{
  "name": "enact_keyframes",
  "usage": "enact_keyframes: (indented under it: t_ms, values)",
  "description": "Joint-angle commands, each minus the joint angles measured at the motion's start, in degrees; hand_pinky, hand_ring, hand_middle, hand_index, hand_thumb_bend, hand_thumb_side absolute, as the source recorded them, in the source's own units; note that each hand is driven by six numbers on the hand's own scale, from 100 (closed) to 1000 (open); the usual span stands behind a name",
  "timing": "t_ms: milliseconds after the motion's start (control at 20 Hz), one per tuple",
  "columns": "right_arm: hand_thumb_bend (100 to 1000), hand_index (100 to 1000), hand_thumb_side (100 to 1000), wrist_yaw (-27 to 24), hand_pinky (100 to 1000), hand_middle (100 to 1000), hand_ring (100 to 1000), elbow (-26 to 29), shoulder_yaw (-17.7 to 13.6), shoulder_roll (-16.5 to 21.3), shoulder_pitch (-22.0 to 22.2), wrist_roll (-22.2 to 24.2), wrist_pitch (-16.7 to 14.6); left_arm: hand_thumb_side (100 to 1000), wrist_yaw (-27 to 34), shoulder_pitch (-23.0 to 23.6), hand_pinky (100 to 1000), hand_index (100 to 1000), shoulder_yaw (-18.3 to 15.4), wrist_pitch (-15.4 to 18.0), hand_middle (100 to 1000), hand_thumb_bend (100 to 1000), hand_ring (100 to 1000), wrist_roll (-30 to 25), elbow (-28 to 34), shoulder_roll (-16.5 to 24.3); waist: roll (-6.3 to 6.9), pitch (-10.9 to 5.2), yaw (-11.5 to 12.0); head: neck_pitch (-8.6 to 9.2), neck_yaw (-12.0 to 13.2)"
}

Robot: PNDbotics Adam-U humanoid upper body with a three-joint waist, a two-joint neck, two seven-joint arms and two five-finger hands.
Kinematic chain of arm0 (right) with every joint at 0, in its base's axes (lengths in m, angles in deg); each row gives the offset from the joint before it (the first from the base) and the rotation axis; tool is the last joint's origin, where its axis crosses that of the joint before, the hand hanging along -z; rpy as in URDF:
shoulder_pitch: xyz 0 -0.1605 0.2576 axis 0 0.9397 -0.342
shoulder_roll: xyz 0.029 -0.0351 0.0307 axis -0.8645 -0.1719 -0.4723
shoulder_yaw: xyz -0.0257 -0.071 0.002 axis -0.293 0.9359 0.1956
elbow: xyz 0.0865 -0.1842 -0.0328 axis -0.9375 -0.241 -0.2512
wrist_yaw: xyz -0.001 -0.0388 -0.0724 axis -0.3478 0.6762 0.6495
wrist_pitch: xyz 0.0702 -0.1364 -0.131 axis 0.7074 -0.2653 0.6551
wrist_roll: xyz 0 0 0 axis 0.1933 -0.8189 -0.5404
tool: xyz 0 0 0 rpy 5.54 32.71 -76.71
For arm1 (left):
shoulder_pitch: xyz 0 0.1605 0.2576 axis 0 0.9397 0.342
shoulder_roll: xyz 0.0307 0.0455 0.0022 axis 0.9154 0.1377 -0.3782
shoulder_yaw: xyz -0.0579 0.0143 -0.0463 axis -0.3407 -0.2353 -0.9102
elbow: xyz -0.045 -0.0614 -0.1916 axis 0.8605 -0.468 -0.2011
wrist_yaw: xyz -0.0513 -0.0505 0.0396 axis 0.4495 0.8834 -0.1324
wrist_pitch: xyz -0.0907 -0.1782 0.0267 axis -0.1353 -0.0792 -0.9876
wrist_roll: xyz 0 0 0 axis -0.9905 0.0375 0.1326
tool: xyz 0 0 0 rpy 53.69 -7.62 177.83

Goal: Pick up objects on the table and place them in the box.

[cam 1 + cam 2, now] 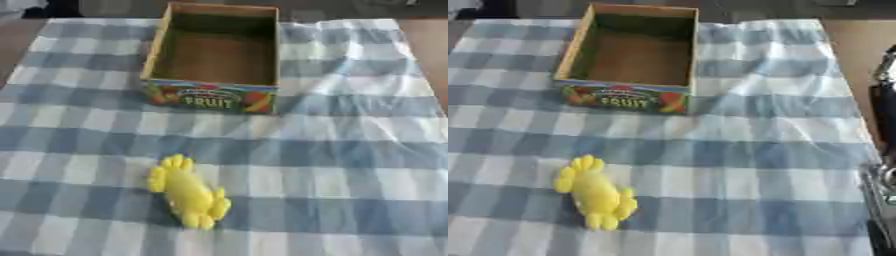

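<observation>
A yellow toy (187, 192) with small lobes at both ends lies on the blue-and-white checked cloth, near the front and left of centre. Behind it stands an open cardboard box (213, 95) with "FRUIT" printed on its front wall; I see nothing inside it. Black and silver parts of my right arm and hand (883, 195) show only at the right edge of the right eye view, well away from the toy and touching nothing of the task. My left hand shows in neither view.
The checked cloth (350, 150) covers most of the table and is wrinkled at the back right. Bare brown table (855, 45) shows at the far right edge.
</observation>
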State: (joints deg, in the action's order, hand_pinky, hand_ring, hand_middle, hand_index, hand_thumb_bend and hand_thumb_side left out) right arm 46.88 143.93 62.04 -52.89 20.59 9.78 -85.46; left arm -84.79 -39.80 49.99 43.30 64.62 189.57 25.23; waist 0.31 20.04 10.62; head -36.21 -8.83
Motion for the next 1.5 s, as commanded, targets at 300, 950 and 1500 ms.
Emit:
enact_keyframes:
  t_ms: [300,950,1500]
  values:
    - [100,721,426,-0.29,696,450,538,1.14,-0.11,0.97,-0.41,0.17,-0.11,817,0.03,-0.35,703,859,-0.12,0.06,626,100,673,-0.24,1.10,0.83,0.04,-1.35,0.00,-1.45,-2.15]
    - [100,722,421,-0.60,697,451,536,1.14,-0.14,1.14,-0.25,0.22,0.05,778,-3.19,-1.64,706,872,0.71,-0.80,635,100,678,-2.76,1.10,7.02,0.58,-2.12,-0.03,-3.02,-3.19]
    - [100,721,417,-0.83,697,454,536,1.14,-0.17,1.74,0.29,0.26,0.11,697,-27.87,-10.81,721,901,6.29,-7.07,653,100,715,-19.05,1.10,23.99,1.18,-3.38,0.09,-3.89,-3.38]
